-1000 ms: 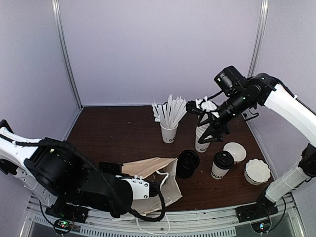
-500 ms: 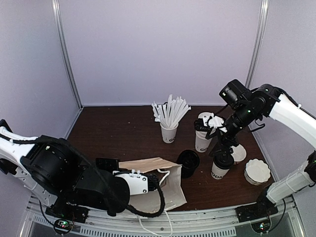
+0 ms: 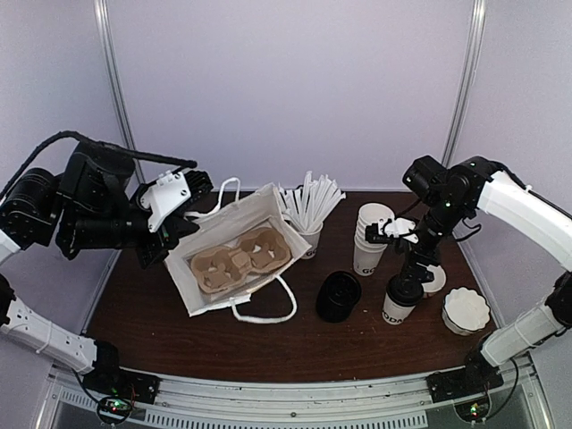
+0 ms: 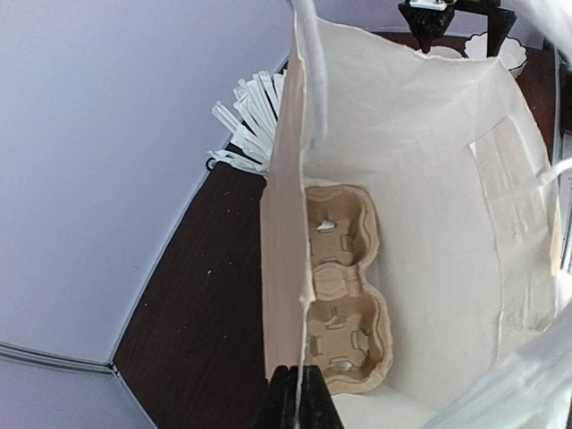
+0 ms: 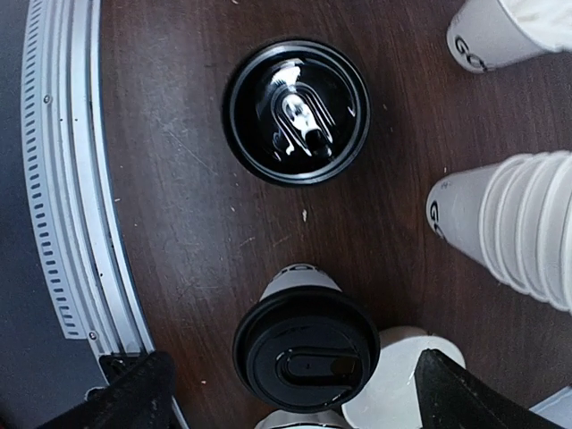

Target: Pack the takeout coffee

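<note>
Since a second ago, the left arm (image 3: 80, 214) has hoisted the paper bag (image 3: 255, 213) off the table (image 3: 161, 313). The right gripper (image 3: 413, 266) has gone from the cup stack (image 3: 368, 234) to just above the takeout coffee (image 3: 399, 302), which stands upright, right of a black lid (image 3: 339, 297).

From the left wrist, the left gripper (image 4: 298, 402) is pinched together on the bag's wall edge, with a cardboard cup carrier (image 4: 344, 295) lying inside.

From the right wrist, the fingers (image 5: 134, 393) stand spread either side of the coffee, clear of it.
</note>
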`<control>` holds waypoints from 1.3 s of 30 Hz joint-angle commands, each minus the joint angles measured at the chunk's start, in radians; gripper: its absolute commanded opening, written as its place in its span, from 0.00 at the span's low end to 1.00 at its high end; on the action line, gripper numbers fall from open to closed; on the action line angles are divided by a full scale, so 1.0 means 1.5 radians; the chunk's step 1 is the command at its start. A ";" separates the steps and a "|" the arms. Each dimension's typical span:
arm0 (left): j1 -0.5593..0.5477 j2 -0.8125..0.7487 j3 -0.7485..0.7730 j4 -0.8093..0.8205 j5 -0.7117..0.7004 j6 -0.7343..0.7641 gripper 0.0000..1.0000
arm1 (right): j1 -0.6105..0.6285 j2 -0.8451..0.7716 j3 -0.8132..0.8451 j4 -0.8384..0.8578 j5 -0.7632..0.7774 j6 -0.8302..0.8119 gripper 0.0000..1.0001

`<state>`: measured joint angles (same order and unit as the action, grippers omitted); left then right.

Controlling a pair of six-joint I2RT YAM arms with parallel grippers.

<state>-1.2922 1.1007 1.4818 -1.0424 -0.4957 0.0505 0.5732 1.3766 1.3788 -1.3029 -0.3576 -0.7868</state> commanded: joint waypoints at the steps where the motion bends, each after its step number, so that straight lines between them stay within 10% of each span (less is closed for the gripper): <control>1: 0.072 0.038 0.021 0.022 0.159 0.001 0.00 | -0.068 0.008 -0.027 -0.039 0.014 -0.031 1.00; 15: 0.319 0.155 0.208 -0.120 0.490 -0.032 0.00 | -0.088 -0.018 -0.059 -0.049 -0.024 -0.051 1.00; 39: 0.370 0.203 0.254 -0.166 0.600 -0.086 0.00 | -0.088 -0.007 -0.043 -0.059 -0.054 -0.056 0.99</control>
<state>-0.7498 1.3991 1.8820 -1.3117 0.3477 -0.0654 0.4469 1.3762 1.2896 -1.3758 -0.4137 -0.8654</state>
